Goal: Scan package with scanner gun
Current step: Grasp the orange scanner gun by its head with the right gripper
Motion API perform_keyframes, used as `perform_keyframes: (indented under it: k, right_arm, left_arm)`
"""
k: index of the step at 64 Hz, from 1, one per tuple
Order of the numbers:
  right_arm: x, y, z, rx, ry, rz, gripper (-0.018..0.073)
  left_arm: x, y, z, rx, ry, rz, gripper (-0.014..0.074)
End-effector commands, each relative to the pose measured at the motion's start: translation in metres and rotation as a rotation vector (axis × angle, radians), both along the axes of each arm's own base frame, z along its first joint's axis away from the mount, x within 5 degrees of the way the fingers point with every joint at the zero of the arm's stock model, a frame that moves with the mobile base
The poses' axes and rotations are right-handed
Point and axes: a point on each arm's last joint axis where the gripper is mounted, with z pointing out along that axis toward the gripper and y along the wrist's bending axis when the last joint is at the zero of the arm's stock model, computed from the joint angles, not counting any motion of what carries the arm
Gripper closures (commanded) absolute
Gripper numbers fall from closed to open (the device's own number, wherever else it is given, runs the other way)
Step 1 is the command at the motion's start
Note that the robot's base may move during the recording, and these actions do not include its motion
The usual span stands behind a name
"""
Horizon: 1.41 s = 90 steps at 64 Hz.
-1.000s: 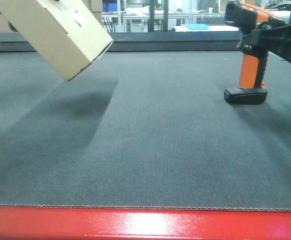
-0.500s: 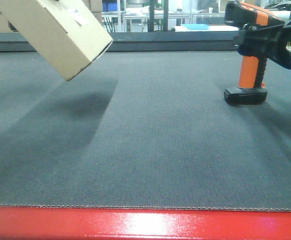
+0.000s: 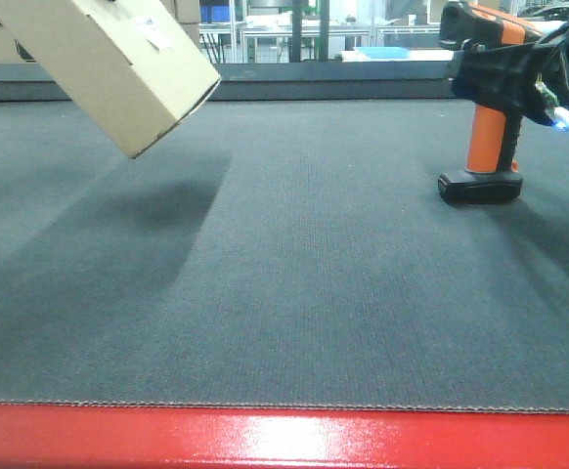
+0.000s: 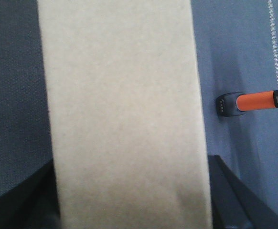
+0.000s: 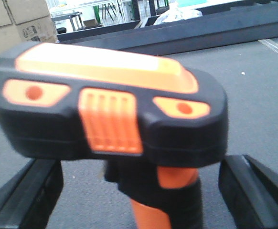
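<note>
The package [image 3: 109,68], a plain tan cardboard box with a small white label [image 3: 153,32], hangs tilted above the mat at the top left. My left gripper [image 4: 132,210] is shut on it, and its dark fingers [image 4: 225,195] show on both sides of the box. The scanner gun [image 3: 488,137] stands upright on its black base at the right, orange handle below a black head. My right gripper [image 3: 495,76] is open around the gun's neck. In the right wrist view its fingers [image 5: 256,191] flank the scanner gun [image 5: 110,109] with a gap on each side.
Grey mat [image 3: 294,274] covers the table, with a red edge [image 3: 284,440] at the front and a dark rail [image 3: 333,78] along the back. Tan cartons [image 5: 19,19] and shelving stand beyond the rail.
My right gripper has moved left, further over the scanner gun's neck and head. The package and the left gripper have stayed still.
</note>
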Motion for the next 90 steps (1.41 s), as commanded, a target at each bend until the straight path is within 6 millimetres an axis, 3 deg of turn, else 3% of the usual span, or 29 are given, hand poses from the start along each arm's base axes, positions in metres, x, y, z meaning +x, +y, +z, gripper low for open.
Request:
perform_keyframes:
  k: [1, 22, 43, 90]
  right_arm:
    - [0.004, -0.006, 0.003, 0.007, -0.023, -0.027, -0.0010]
    - [0.019, -0.002, 0.015, 0.026, 0.010, -0.013, -0.0010]
    - [0.025, -0.001, -0.003, 0.013, 0.043, -0.017, -0.0010]
    - [0.040, 0.003, 0.007, 0.025, -0.013, -0.017, -0.0010]
  left_arm:
    - [-0.003, -0.003, 0.010, -0.028, -0.032, -0.001, 0.0708]
    - [-0.003, -0.003, 0.010, -0.024, -0.031, -0.001, 0.0708]
    - [-0.003, -0.002, 0.010, -0.022, -0.037, 0.003, 0.0708]
    - [0.000, -0.001, 0.011, -0.022, -0.067, 0.027, 0.0708]
